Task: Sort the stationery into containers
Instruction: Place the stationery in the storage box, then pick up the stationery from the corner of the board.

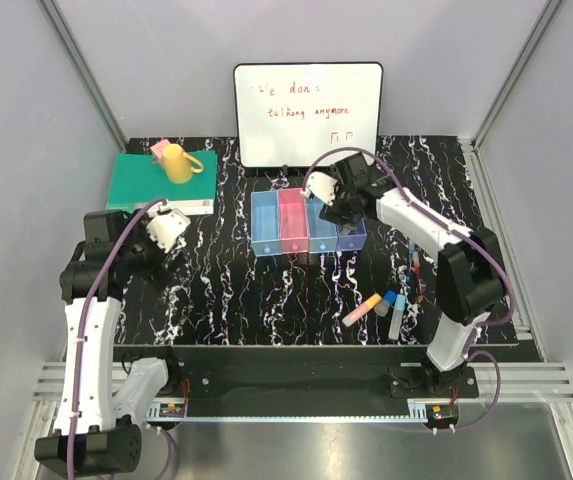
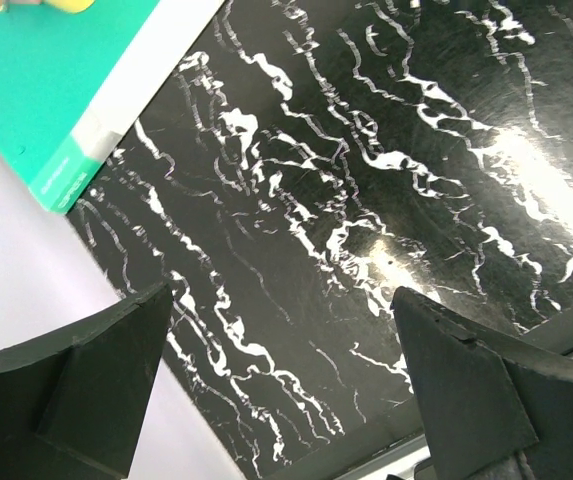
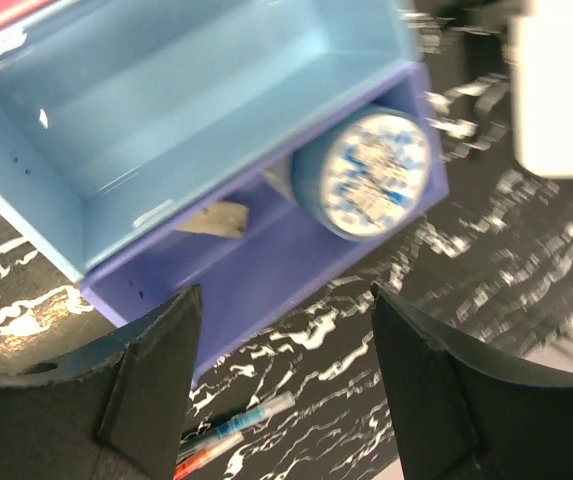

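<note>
Over purple bin [image 3: 266, 270]: I see roll [image 3: 371, 175] and tan block [image 3: 213, 220] inside.
Right gripper [image 3: 284, 385]: apart, empty.
Left gripper [image 2: 286, 385]: apart, idle.
Remaining: markers [image 1: 378, 306], pens [image 1: 415, 268].

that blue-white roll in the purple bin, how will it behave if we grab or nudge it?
The roll is round and seems to lie flat, face up, in the purple bin, so a nudge would probably slide it. It looks like tape, so likely light and fairly stiff. Its curved rim may slip between flat fingers.
</note>
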`<state>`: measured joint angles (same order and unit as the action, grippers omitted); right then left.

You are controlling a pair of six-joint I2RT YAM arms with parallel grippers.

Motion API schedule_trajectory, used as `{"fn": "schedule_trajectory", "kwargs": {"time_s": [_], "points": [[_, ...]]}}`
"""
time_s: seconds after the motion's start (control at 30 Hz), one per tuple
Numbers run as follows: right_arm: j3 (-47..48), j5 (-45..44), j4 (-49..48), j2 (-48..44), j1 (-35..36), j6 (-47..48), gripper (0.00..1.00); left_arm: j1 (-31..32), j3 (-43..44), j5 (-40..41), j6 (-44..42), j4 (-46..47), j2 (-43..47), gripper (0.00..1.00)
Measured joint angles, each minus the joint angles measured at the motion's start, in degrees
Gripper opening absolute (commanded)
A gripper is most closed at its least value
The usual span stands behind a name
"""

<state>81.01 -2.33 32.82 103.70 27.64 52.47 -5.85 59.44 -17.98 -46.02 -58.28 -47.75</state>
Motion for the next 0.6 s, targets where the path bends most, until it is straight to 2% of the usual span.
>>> {"fn": "schedule_trajectory", "kwargs": {"time_s": [0.2,0.37,0.47,0.6], "points": [[0.85,-5.55,-1.99,-8.83,-0.07,-10.23,0.79,3.54,2.12,-2.40,2.01,-1.33,-4.26,0.99],[-0.15,-11.10,-2.36,-17.64,-0.96,-18.32,0.77,12.31,3.65,-4.02,6.32,-0.98,-9.77,0.99],[-2.03,-11.41,1.64,-20.79,-2.73,-24.17,0.77,18.51,3.87,-3.69,8.96,-0.31,-11.91,0.99],[-8.26,-8.17,7.28,-22.23,-4.50,-29.49,0.79,21.59,5.09,-3.23,11.52,0.28,-13.27,0.99]]}}
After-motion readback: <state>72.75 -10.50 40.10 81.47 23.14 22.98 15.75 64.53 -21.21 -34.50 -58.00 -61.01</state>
